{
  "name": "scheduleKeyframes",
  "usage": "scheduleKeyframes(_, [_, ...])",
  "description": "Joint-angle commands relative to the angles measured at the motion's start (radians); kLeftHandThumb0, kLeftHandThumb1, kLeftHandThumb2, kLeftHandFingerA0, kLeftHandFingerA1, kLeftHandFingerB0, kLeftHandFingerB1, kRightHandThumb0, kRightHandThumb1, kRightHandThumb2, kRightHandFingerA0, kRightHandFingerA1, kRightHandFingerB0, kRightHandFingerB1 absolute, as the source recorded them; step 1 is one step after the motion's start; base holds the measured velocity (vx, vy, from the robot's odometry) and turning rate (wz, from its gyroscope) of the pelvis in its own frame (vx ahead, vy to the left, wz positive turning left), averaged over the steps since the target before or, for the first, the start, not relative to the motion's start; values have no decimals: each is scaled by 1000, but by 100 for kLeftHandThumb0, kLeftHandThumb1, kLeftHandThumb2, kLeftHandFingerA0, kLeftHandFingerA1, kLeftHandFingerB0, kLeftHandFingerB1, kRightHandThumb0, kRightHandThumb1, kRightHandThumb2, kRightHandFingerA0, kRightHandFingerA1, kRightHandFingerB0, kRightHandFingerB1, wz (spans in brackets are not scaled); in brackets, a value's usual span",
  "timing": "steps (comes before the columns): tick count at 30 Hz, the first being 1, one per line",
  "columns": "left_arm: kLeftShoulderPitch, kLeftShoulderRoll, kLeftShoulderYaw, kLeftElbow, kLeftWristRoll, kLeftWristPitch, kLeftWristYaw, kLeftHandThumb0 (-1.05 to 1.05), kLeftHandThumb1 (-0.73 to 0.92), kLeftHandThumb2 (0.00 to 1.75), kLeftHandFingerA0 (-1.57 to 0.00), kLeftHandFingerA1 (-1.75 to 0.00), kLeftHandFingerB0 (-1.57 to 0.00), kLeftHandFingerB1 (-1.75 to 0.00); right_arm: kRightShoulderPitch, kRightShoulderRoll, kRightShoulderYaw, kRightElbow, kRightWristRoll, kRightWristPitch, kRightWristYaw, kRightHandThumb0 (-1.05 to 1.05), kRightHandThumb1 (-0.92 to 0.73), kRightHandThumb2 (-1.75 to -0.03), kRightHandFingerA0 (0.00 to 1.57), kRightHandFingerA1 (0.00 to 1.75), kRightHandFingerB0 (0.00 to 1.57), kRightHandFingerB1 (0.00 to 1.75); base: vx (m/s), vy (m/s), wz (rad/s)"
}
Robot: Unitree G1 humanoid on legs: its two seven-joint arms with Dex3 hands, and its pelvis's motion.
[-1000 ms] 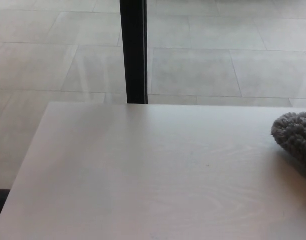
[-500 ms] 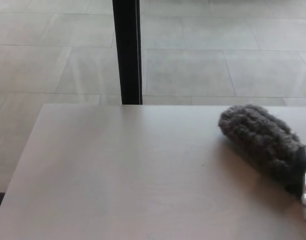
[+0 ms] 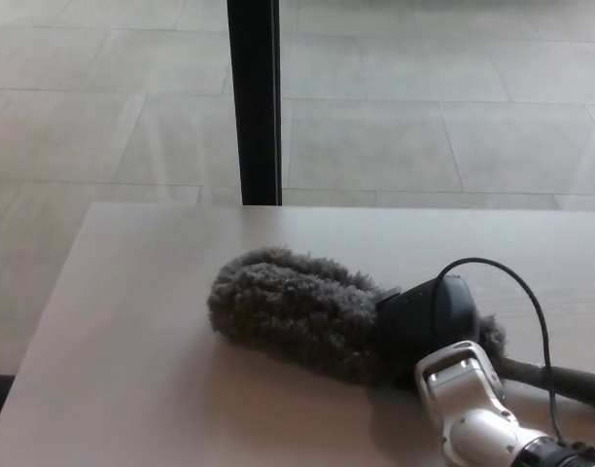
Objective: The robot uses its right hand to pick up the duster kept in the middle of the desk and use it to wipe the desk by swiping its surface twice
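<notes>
A pale wooden desk [image 3: 132, 321] stands before grey floor tiles [image 3: 404, 136] and a black vertical post [image 3: 254, 97]. On the desk's middle lies the duster [image 3: 293, 313], its long axis running left to right, fluffy tip pointing to the robot's left and slightly away. It is grey, shaggy and thick. The right hand [image 3: 429, 321] is wrapped around its near end, fingers closed on it.
</notes>
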Motion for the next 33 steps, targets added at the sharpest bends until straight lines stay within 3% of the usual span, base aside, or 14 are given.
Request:
scheduleKeyframes(1, [-5, 29, -15, -2, -3, -28, -4, -55, 92, 71, -34, -56, -30, -39, 128, -58, 58, -113, -46, -51, 98, -35, -64, -69, 93, 175, 74, 108, 0, 0, 0])
scheduleKeyframes(5, [-8, 38, -8, -4, -14, -21, -14, -57, 92, 70, -34, -56, -31, -39, 176, -134, 79, -247, -87, -91, 74, -35, -62, -78, 95, 175, 78, 129, 0, 0, 0])
scheduleKeyframes(6, [-9, 39, -7, -4, -17, -20, -17, -57, 92, 69, -34, -57, -31, -40, 194, -146, 71, -276, -85, -91, 62, -45, -54, -101, 121, 136, 89, 113, 0, 0, 0])
scheduleKeyframes(7, [-9, 39, -8, -5, -16, -21, -16, -57, 92, 68, -34, -55, -31, -39, 203, -164, 70, -308, -88, -99, 81, -38, -69, -73, 95, 175, 75, 129, 0, 0, 0])
scheduleKeyframes(11, [-10, 39, -11, -4, -13, -23, -12, -58, 92, 67, -35, -57, -32, -40, 237, -229, 57, -394, -106, -135, 86, -36, -65, -71, 94, 175, 77, 123, 0, 0, 0])
scheduleKeyframes(12, [-10, 40, -14, -3, -11, -26, -18, -58, 92, 71, -34, -58, -31, -41, 245, -250, 59, -412, -123, -151, 58, -46, -50, -96, 122, 137, 86, 108, 0, 0, 0])
scheduleKeyframes(14, [-13, 40, -9, -1, -16, -20, -10, -57, 92, 70, -35, -58, -32, -41, 249, -264, 58, -430, -140, -153, 91, -38, -68, -69, 93, 175, 72, 132, 0, 0, 0])
scheduleKeyframes(16, [-15, 41, -10, 0, -15, -20, -14, -57, 92, 69, -33, -59, -31, -42, 254, -286, 48, -444, -144, -173, 81, -45, -53, -97, 119, 137, 81, 107, 0, 0, 0])
scheduleKeyframes(18, [-14, 42, -11, -1, -14, -22, -14, -59, 92, 70, -33, -58, -31, -42, 257, -298, 34, -453, -140, -198, 73, -45, -53, -96, 120, 137, 82, 109, 0, 0, 0])
scheduleKeyframes(19, [-12, 42, -13, -2, -12, -25, -16, -58, 92, 68, -32, -58, -30, -41, 258, -303, 30, -454, -144, -207, 68, -38, -67, -69, 94, 175, 74, 137, 0, 0, 0])
scheduleKeyframes(23, [-11, 40, -12, -1, -13, -27, -16, -59, 92, 70, -33, -57, -31, -40, 252, -307, 7, -427, -167, -228, 17, -41, -75, -73, 96, 175, 73, 153, 0, 0, 0])
scheduleKeyframes(31, [-9, 35, 0, -2, -26, -23, -5, -58, 92, 72, -35, -58, -33, -42, 129, -243, -37, -283, -177, -259, 60, -38, -64, -74, 97, 175, 81, 121, 0, 0, 0])
scheduleKeyframes(32, [-9, 36, -6, -2, -19, -26, 0, -58, 92, 70, -35, -58, -33, -42, 108, -228, -40, -259, -189, -254, 49, -47, -52, -100, 125, 138, 88, 113, 0, 0, 0])
scheduleKeyframes(33, [-12, 36, -5, 2, -18, -24, 5, -58, 92, 68, -35, -58, -33, -41, 85, -219, -36, -243, -201, -252, 70, -35, -62, -80, 97, 175, 73, 141, 0, 0, 0])
